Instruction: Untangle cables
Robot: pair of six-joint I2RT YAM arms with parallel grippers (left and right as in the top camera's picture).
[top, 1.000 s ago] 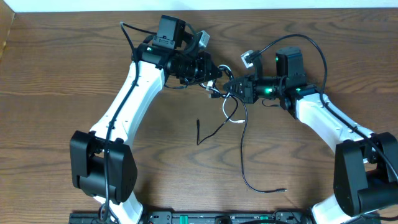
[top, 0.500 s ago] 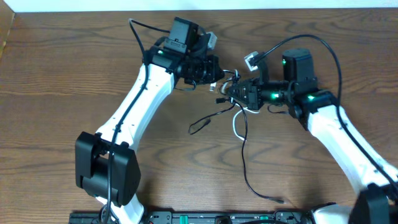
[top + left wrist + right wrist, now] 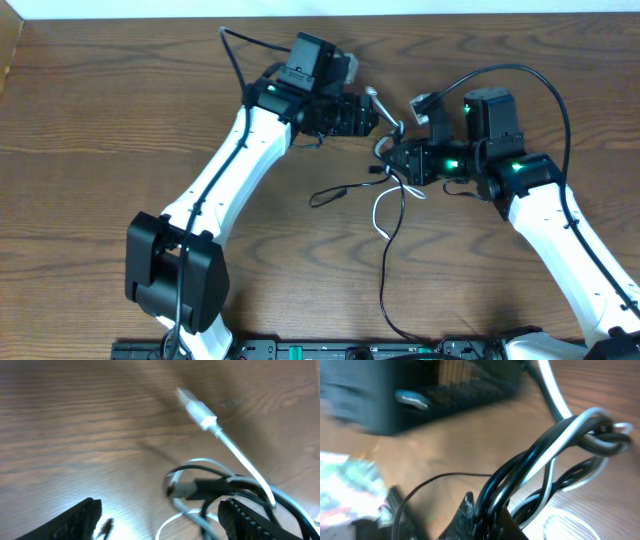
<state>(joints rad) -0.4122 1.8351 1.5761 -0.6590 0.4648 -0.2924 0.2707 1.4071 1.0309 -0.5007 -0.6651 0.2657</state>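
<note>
The cables are twisted together in a knot (image 3: 398,160) between the two arms. My right gripper (image 3: 402,162) is shut on that knot; in the right wrist view black and white strands (image 3: 540,460) curl out of its closed gripper (image 3: 492,520). The white cable's plug (image 3: 199,409) pokes up free beyond my left gripper (image 3: 162,520), which is open, with part of the tangle and a black plug (image 3: 192,489) just ahead of its fingers (image 3: 244,516). From overhead the left gripper (image 3: 370,115) sits beside the white plug (image 3: 382,106). The black cable (image 3: 384,285) trails toward the front edge.
A white loop (image 3: 379,215) and a black tail (image 3: 330,193) hang from the knot above the wooden table (image 3: 100,150). The arms' own thick black wires (image 3: 520,72) arch above the right arm. The table's front rail (image 3: 330,350) is near the black cable's end.
My left gripper has opened and let go of the cable. Both arms and the knot have shifted right, and the loose strands have moved with them.
</note>
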